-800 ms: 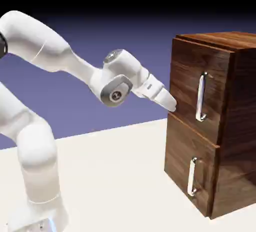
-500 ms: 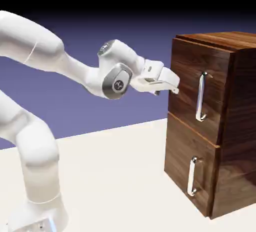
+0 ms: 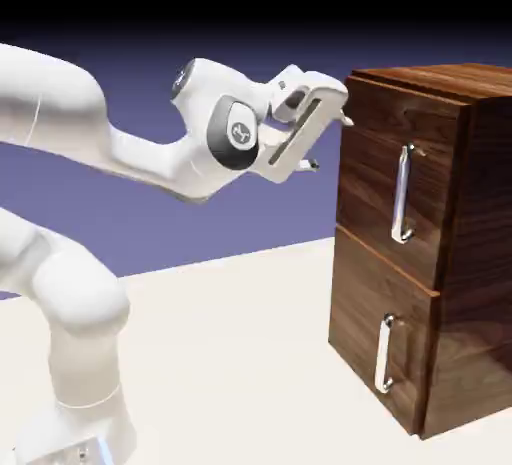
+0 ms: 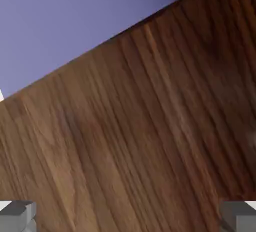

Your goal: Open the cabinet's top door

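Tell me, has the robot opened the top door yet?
Not yet. The gripper is open and up near the top door, with nothing between its fingertips. It still needs to reach that door's silver handle, then pull; the door looks shut.

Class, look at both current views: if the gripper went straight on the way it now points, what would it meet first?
Probably the top door, on bare wood beside its handle; how far off is unclear.
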`<state>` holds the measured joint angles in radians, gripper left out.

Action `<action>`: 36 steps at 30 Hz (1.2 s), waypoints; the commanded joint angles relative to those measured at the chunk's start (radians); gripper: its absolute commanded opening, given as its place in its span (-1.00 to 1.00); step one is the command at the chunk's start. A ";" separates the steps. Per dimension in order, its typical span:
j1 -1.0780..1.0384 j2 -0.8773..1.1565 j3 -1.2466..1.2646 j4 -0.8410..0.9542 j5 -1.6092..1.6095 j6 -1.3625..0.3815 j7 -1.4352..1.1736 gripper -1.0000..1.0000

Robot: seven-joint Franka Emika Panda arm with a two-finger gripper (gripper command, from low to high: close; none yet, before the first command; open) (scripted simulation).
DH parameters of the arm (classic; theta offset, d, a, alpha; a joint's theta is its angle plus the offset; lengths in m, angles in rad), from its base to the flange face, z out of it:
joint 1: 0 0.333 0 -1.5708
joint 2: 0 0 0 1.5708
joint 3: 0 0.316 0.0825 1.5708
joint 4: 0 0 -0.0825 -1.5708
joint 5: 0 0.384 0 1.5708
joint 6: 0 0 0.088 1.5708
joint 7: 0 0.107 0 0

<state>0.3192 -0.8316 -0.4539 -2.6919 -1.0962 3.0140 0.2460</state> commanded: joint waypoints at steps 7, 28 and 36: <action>0.085 -0.073 -0.126 0.033 -0.304 -0.006 -0.137 0.00; 0.341 -0.291 -0.504 0.131 -1.218 -0.026 -0.550 0.00; 0.439 -0.374 -0.648 0.169 -1.566 -0.033 -0.707 0.00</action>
<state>0.7580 -1.2051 -1.1023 -2.5232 -2.6618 2.9811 -0.4609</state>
